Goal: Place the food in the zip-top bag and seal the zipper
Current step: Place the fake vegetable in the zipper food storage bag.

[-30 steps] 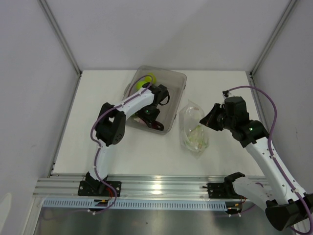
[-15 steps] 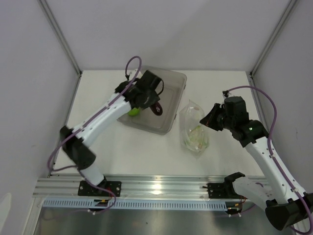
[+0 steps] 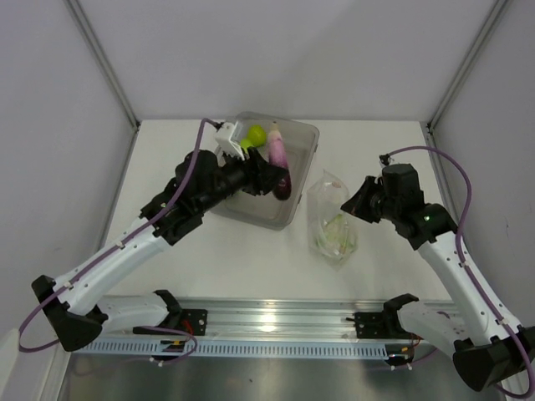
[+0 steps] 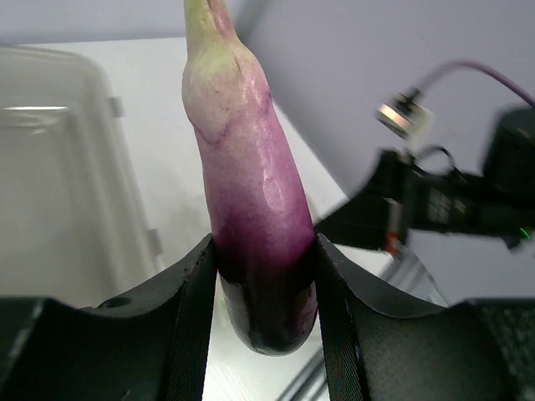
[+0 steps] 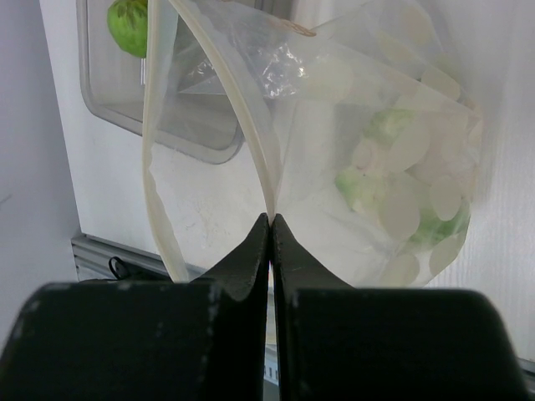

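The left gripper (image 4: pixel 266 288) is clamped on the purple eggplant (image 4: pixel 251 184), its two black fingers (image 4: pixel 194 292) pressing the dark rounded end from both sides while the pale, greenish stem end points to the top of the wrist frame. In the overhead view this gripper (image 3: pixel 269 177) holds the eggplant (image 3: pixel 277 157) above the grey tray (image 3: pixel 303 134) in the upper middle of the frame, with two green fruits (image 3: pixel 257 134) in the tray just beside it. The right gripper (image 5: pixel 271 221) has its fingers pressed fully together on the zipper (image 5: pixel 264 175) of the zip-top bag (image 5: pixel 376 125) – a thin pinch on the white closure strip, which bows open toward the upper left of that frame. From above, the right gripper (image 3: pixel 358 200) sits at the right edge of the bag (image 3: pixel 332 219), which stands on the white table (image 3: pixel 376 150) just right of the tray. The white-and-green cauliflower piece (image 5: pixel 393 180) lies inside the bag.
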